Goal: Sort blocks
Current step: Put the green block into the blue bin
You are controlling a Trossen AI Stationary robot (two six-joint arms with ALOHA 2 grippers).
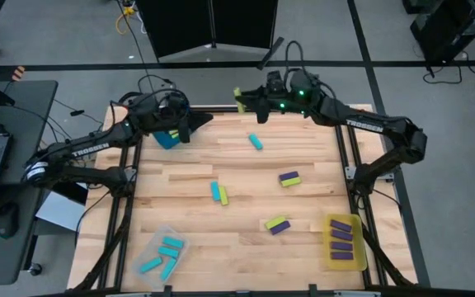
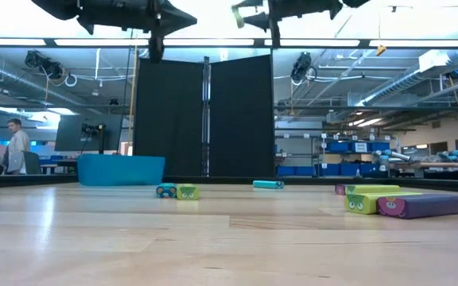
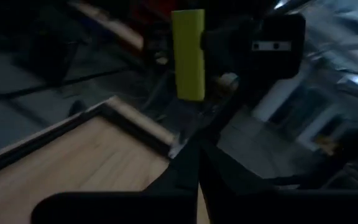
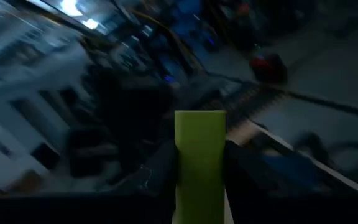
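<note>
Two arms meet at the table's far edge in the high view, the right gripper [image 1: 242,96] clamped on a lime green block [image 1: 237,94], the left gripper [image 1: 206,120] pinched together and empty above the blue bin [image 1: 168,139]. Low down, loose blocks [image 2: 388,200] lie flat on pale wood table [image 2: 213,246] grain, smooth rounded bars! Wrist views show that slick lime bar upright between dark fingers [image 4: 160,168]; I'd say carry it level and let go only once the left gripper has closed on it.
</note>
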